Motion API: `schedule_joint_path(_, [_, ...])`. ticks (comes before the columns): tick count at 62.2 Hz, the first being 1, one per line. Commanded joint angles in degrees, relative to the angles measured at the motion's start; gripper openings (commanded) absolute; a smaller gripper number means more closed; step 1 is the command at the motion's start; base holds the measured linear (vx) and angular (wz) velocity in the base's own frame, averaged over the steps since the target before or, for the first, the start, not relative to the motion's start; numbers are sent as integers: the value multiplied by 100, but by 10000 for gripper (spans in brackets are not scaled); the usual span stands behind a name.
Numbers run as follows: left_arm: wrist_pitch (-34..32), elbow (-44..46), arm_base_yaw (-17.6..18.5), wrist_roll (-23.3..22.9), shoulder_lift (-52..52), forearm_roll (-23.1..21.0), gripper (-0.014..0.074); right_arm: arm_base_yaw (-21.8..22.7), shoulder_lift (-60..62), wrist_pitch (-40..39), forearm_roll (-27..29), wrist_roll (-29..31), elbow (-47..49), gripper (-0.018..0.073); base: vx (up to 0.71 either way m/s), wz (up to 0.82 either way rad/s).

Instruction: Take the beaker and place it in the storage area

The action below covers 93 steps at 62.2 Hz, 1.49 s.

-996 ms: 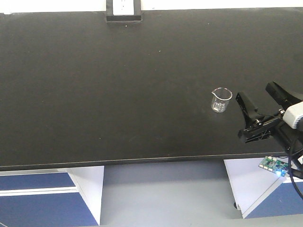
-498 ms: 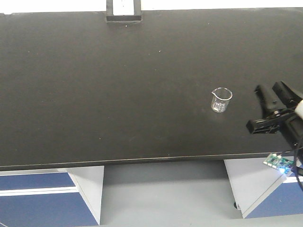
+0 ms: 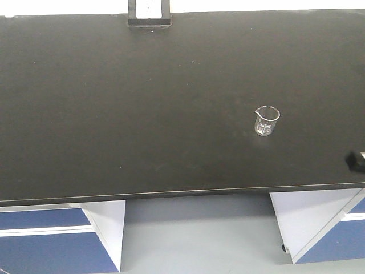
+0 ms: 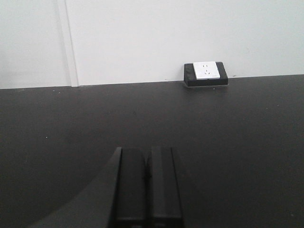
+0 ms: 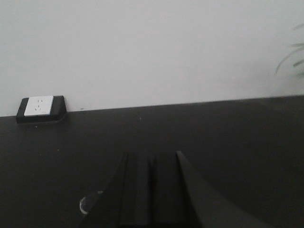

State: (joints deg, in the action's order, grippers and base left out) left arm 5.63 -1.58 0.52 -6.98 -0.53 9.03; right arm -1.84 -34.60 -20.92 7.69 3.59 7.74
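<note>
The small clear glass beaker stands upright and alone on the wide matte-black benchtop, right of centre. In the right wrist view only part of its rim shows, low at the left beside the fingers. My right gripper is shut and empty, pulled back from the beaker; in the front view only a dark tip shows at the right edge. My left gripper is shut and empty over bare benchtop, and it is out of the front view.
A black-framed white socket box sits at the bench's rear edge against the white wall; it also shows in the left wrist view and the right wrist view. Below the front edge are white and blue cabinets and grey floor.
My right arm has pulled back to the right, almost out of the front view, and its jaws have gone from apart to shut. The beaker has not moved.
</note>
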Motion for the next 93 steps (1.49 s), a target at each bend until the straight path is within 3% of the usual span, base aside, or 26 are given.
schedule_joint_path(1, [-465,115,1,-56,-85,-6,-6,28,613,640,582,829,140,-8,0,0])
schedule_joint_path(12, [-465,115,1,-56,-85,-6,-6,28,1637,1592,1438,2397,64,-7,0,0])
schedule_joint_path(25, [-465,115,1,-56,-85,-6,-6,34,2795,790,2549,2533,-1022,-6,0,0])
schedule_joint_path(39, [-451,115,1,-56,-79,-6,-6,313,3683,1704,2605,3417,-993,-6,0,0])
schedule_joint_path(56, [-451,115,1,-56,-85,-6,-6,326,3669,2148,3022,3409,-993,-6,0,0])
schedule_joint_path(93, [-451,115,1,-56,-85,-6,-6,326,3658,2158,3017,3409,-993,-6,0,0])
